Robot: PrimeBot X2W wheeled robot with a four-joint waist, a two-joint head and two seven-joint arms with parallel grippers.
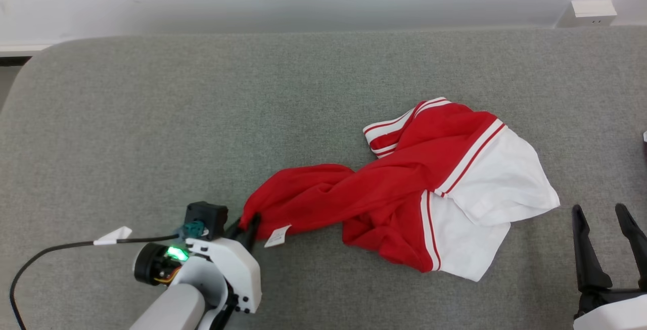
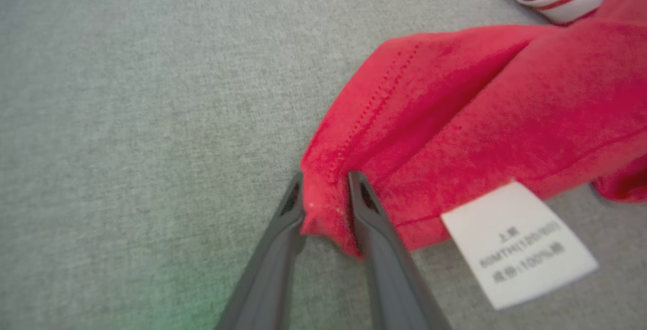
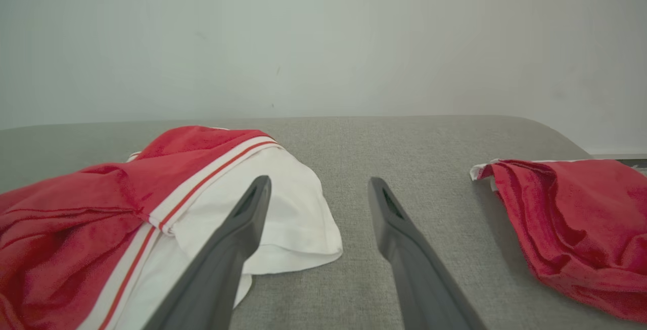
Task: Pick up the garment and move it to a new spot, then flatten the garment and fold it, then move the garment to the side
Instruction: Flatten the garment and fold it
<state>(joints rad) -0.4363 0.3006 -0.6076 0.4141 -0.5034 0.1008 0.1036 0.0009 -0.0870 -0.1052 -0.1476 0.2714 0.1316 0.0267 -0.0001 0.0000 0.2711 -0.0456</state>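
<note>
Your left arm reaches in from the near left, forearm low over the grey padded table (image 1: 151, 118), wrist turned toward the right. The left gripper (image 1: 247, 231) (image 2: 326, 183) has its jaws narrowed onto the near-left tip of the red-and-white shirt (image 1: 394, 188) (image 2: 480, 107) (image 3: 76, 208), with a stitched red edge pinched between the fingers. From the head view the fingertips are mostly buried in cloth, so the grip looks firm but you can't judge how deep it goes.

Your right gripper (image 1: 609, 219) (image 3: 318, 188) sits at the near right, fingers spread wide and holding nothing, just beside the shirt's white panel without touching it.

The shirt lies crumpled right of centre, red bulk drawn out leftward into a twisted tail, white part to the right. Its folds hide the overall shape.

Count: one shirt, one white care label (image 1: 277, 236) (image 2: 518, 244) lying near the pinch with blurred print, and one second red cloth (image 3: 581, 219) farther right, cut off by the frame. There is also one black cable (image 1: 50, 249) and one white box (image 1: 591, 12) at the far wall.
</note>
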